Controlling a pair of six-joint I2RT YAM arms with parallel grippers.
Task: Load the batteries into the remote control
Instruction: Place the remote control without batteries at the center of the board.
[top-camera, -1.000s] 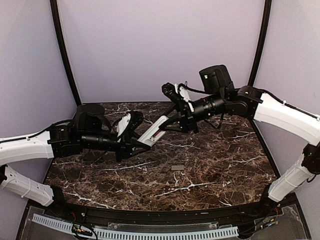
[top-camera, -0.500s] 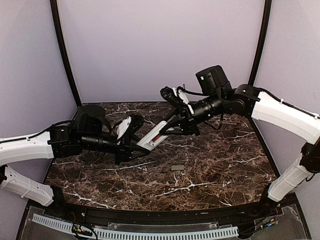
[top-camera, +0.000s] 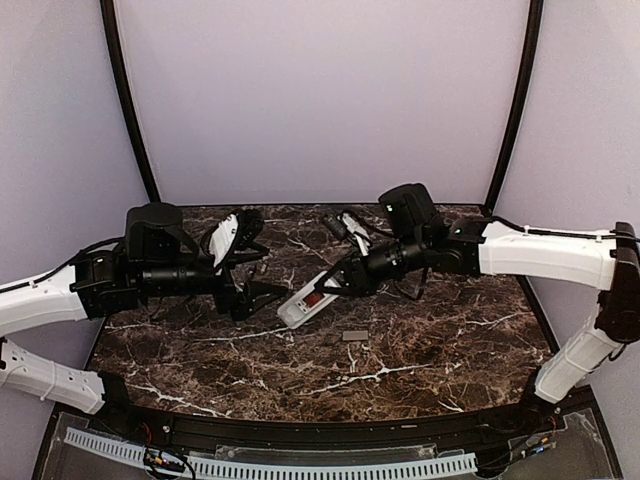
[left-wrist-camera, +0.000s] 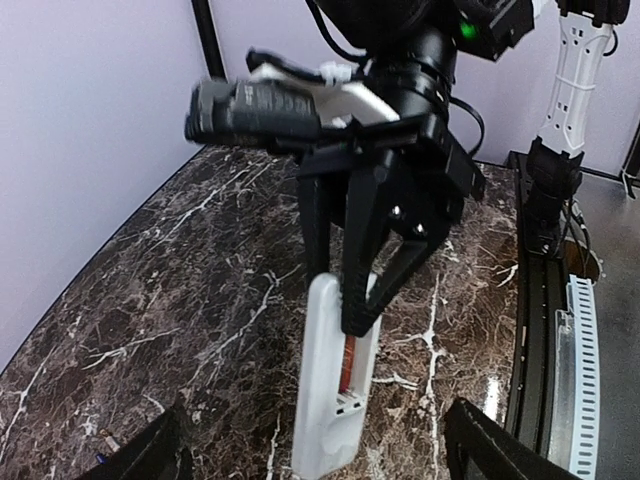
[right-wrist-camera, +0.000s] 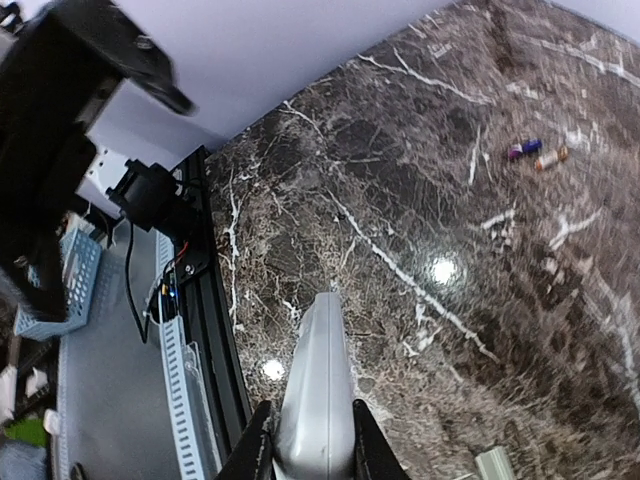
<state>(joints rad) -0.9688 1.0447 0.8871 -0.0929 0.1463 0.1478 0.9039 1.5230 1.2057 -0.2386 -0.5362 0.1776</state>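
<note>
Evidently mid-loading: right gripper (top-camera: 336, 284) clamps the remote (top-camera: 304, 301), compartment upward; left gripper (top-camera: 257, 263) gapes empty just beside it. Next, it must fetch the batteries (right-wrist-camera: 526, 150), lying close together.

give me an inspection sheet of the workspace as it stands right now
surface: dark marble table, white veins, a few glare spots
job's things: remote control tilted, back recess open with red showing inside; two batteries lying side by side on the marble, apart from it
clutter: small flat cover piece lying alone on the marble
grippers: left gripper open, holding nothing, near the remote's lower end; right gripper shut on the remote's upper end
cables: black cable looping by the right wrist; none seen on the marble
surroundings: lilac walls, black posts, white slotted duct along the near edge
</note>
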